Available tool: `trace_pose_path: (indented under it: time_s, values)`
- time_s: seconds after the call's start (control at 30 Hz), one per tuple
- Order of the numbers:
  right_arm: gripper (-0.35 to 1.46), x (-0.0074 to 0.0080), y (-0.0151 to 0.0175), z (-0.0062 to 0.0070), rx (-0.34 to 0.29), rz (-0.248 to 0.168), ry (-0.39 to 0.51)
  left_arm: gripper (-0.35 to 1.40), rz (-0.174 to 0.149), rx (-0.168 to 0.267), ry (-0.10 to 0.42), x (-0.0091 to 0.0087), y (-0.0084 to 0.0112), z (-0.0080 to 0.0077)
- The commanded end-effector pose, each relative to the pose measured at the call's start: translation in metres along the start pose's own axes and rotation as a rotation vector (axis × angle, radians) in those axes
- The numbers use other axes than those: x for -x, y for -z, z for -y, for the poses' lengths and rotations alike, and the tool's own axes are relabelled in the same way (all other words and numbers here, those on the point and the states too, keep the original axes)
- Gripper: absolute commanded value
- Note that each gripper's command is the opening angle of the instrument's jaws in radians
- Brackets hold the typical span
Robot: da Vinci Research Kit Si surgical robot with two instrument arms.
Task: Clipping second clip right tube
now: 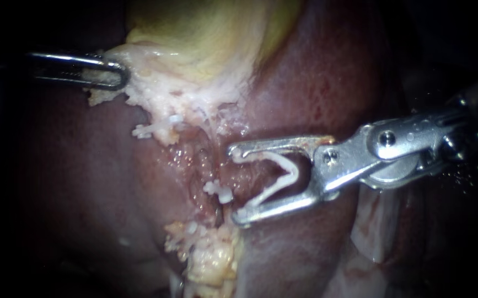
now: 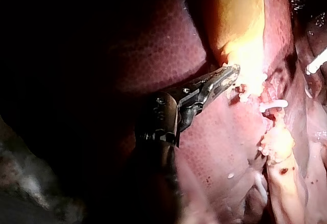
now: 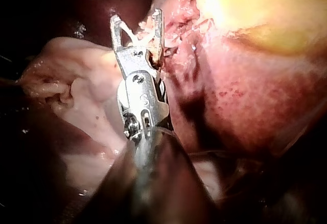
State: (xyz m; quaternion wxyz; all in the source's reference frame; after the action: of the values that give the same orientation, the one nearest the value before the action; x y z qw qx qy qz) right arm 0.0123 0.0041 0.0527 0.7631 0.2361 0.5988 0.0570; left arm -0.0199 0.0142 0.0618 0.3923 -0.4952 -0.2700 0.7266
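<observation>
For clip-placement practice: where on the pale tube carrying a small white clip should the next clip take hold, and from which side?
Probably the bare stretch of pale pink tube above the small white clip, from the view's right: it runs upright, crosswise to the right instrument holding an open V-shaped white clip.

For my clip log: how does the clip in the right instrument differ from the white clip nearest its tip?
The loaded clip is spread in an open V, while the placed clip is closed. The loaded clip is held by the right instrument, while the placed clip sits on the tissue, with no instrument holding it. The loaded clip looks larger than the placed clip. Both are white.
</observation>
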Motion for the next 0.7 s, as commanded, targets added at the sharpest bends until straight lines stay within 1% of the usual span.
trace_pose_path:
  time_s: [0.03,0.23,0.37,0.5,0.7]
  values:
    - [0.50,0.0000,0.0000,0.0000,0.000,0.000,0.000,-0.35,0.000,0.000,0.000,0.0000,0.0000,0.0000]
    - [0.50,0.0003,-0.0002,0.0000,0.001,0.001,-0.022,-0.35,0.000,0.000,0.000,0.0000,0.0000,0.0000]
    - [0.50,0.0013,-0.0005,-0.0002,0.003,0.002,-0.041,-0.35,0.000,0.000,0.000,0.0000,0.0000,0.0000]
    - [0.50,0.0029,-0.0010,-0.0003,0.006,0.005,-0.074,-0.35,0.000,0.000,0.000,0.0000,0.0000,0.0000]
    - [0.50,0.0061,-0.0019,-0.0006,0.003,0.008,-0.152,-0.35,0.000,0.000,0.000,0.0000,0.0000,0.0000]
